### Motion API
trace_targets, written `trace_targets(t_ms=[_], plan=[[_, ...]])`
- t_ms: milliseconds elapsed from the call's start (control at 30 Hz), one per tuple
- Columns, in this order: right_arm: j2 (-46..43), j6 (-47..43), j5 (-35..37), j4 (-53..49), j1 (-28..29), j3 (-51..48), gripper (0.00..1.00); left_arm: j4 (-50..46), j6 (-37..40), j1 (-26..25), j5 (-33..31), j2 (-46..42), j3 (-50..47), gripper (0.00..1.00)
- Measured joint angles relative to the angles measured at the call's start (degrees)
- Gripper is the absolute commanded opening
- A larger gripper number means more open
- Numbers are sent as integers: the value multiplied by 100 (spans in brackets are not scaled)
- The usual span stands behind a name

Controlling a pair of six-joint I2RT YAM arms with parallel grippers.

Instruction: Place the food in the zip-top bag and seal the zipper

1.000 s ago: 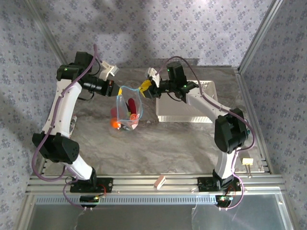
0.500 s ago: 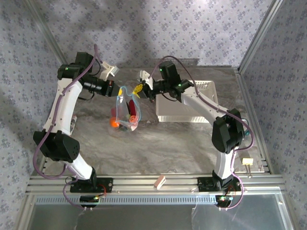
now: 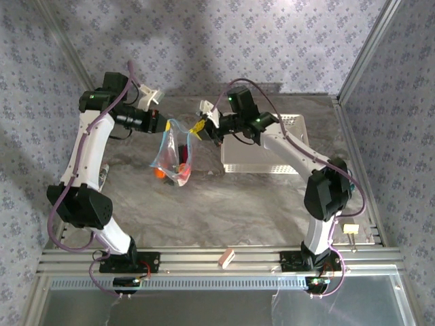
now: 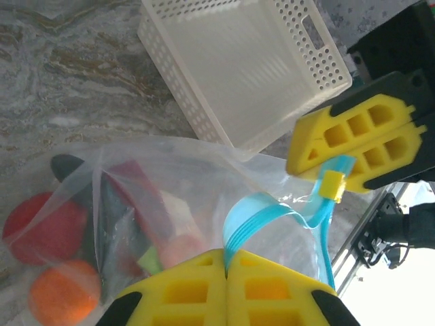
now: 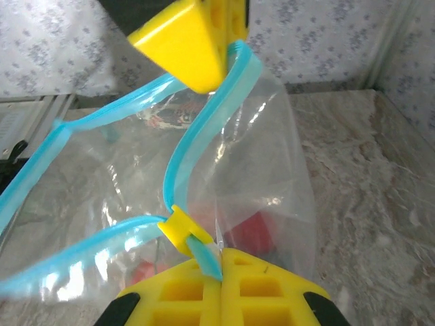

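- The zip-top bag (image 3: 173,155) hangs between the two grippers and below them, held up by its mouth. Whether its bottom rests on the table (image 3: 231,210) I cannot tell.
- The food (image 4: 126,204) sits inside the bag, low under the left gripper. There is a red tomato (image 4: 42,227) and an orange (image 4: 64,304), with dark and red pieces beside them.
- The zipper (image 5: 204,129) is not sealed: between the grippers its two blue strips bow apart in a loop.
- A yellow slider (image 5: 181,231) sits on the strip, right at the right gripper's fingertips.
- The left gripper (image 4: 226,257) is closed tight, its yellow pads pinching one side of the bag's mouth partway along the zipper.
- The right gripper (image 5: 219,261) is likewise closed, nipping one end of the zipper just beside the slider.
- The two grippers face each other, near but not touching.
- The white perforated basket (image 3: 268,163) lies on the table behind the right gripper, on the side away from the bag and clear of it.
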Motion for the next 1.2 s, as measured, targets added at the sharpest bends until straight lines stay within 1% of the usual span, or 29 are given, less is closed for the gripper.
trace_targets(t_ms=[133, 167, 267, 400, 600, 700, 800, 867, 900, 1000, 1133, 1200], plan=[[-210, 540, 317, -116, 0, 149, 0, 199, -144, 0, 0, 0, 0, 14], [-210, 710, 409, -210, 0, 308, 0, 243, -170, 2, -2, 0, 0, 17], [-190, 1185, 577, -492, -35, 758, 0, 361, -227, 13, -13, -7, 0, 21], [-118, 1843, 551, -647, -247, 1130, 0, 634, -286, 122, -24, -127, -98, 24], [166, 2658, 420, -691, -745, 1078, 0, 1174, -422, 479, 22, -579, -511, 25], [295, 2896, 354, -702, -881, 1034, 0, 1574, -496, 498, 15, -901, -1010, 26], [387, 3097, 278, -706, -955, 1034, 0, 2070, -592, 487, -26, -1316, -1738, 29], [420, 3198, 229, -708, -997, 1034, 0, 2444, -704, 487, -59, -1674, -2352, 34], [428, 3235, 210, -706, -1012, 1036, 0, 2581, -743, 483, -68, -1818, -2579, 34], [485, 3324, 155, -708, -1073, 1062, 0, 2968, -802, 334, -160, -2249, -3215, 39], [614, 3412, 103, -708, -1139, 1134, 0, 3171, -776, -44, -400, -2610, -3648, 46], [658, 3447, 70, -710, -1145, 1145, 0, 3237, -756, -81, -444, -2656, -3733, 49]])
